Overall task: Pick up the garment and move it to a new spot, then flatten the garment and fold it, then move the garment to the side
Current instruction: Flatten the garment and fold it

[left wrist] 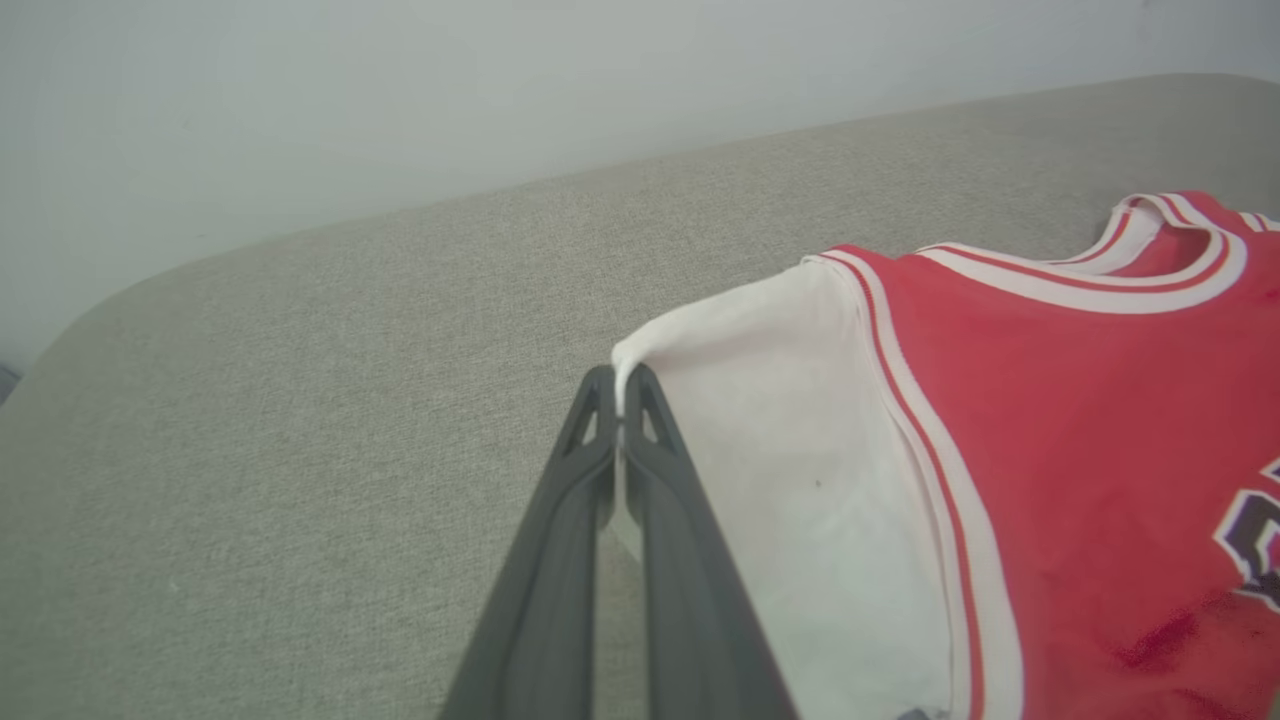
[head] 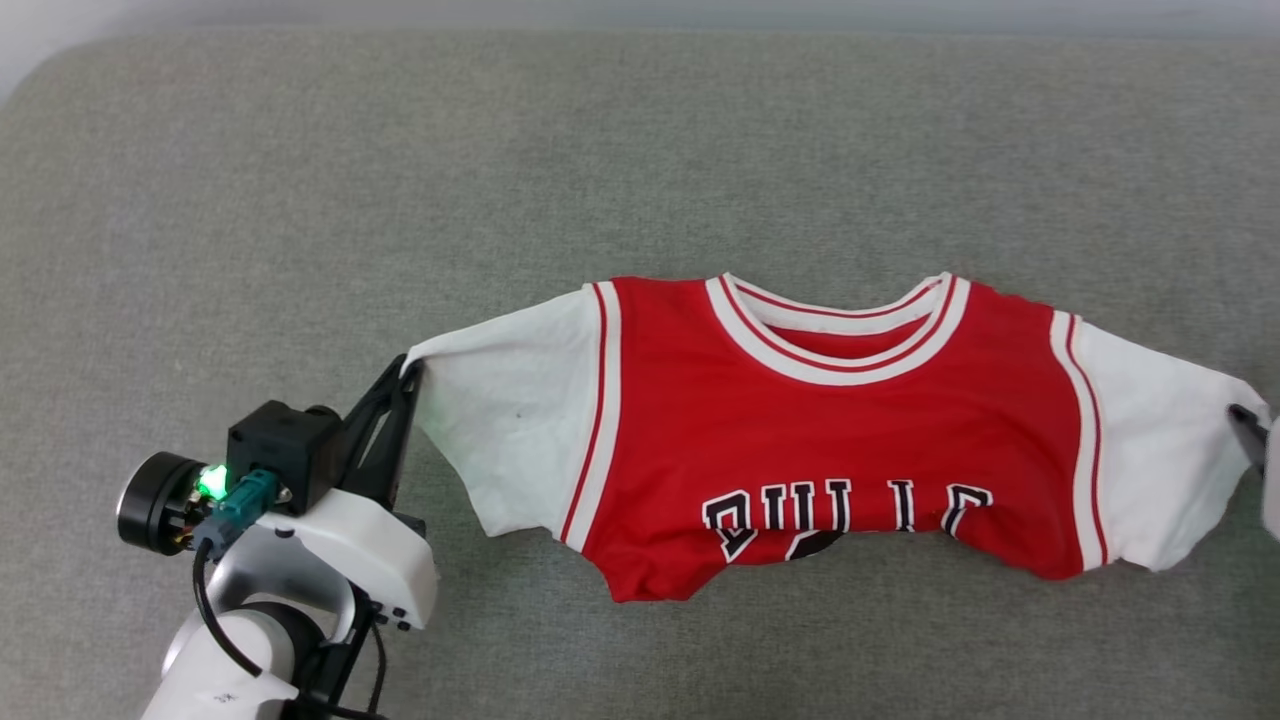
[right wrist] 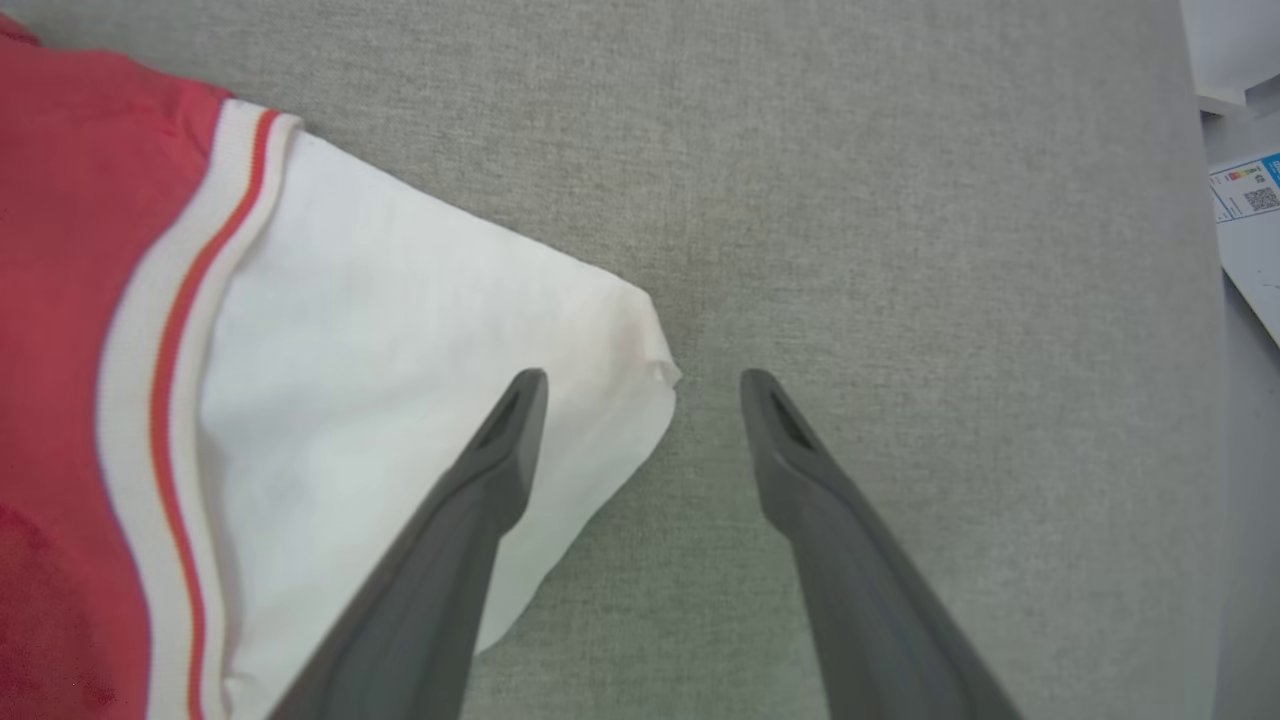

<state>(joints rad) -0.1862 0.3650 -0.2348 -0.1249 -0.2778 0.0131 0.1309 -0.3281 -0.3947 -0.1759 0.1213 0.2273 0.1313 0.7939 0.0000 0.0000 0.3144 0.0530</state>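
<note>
The red jersey (head: 830, 440) is lying front-up, spread sideways across the grey fabric-covered tabletop (head: 300, 200), collar away from the robot. Its lower part is bunching under, so the black, white-outlined "BULLS" lettering (head: 840, 505) is showing only its upper half. The left gripper (head: 408, 372) is pinching the corner of the white sleeve (head: 510, 430) on its side, jaws closed tight on the cloth. The right gripper (right wrist: 640, 385) is holding its jaws wide apart, one finger over the other sleeve's tip, one over bare tabletop, gripping nothing. A QR-code label (right wrist: 1250, 195) is lying beyond the tabletop's edge, its print too small to read.
</note>
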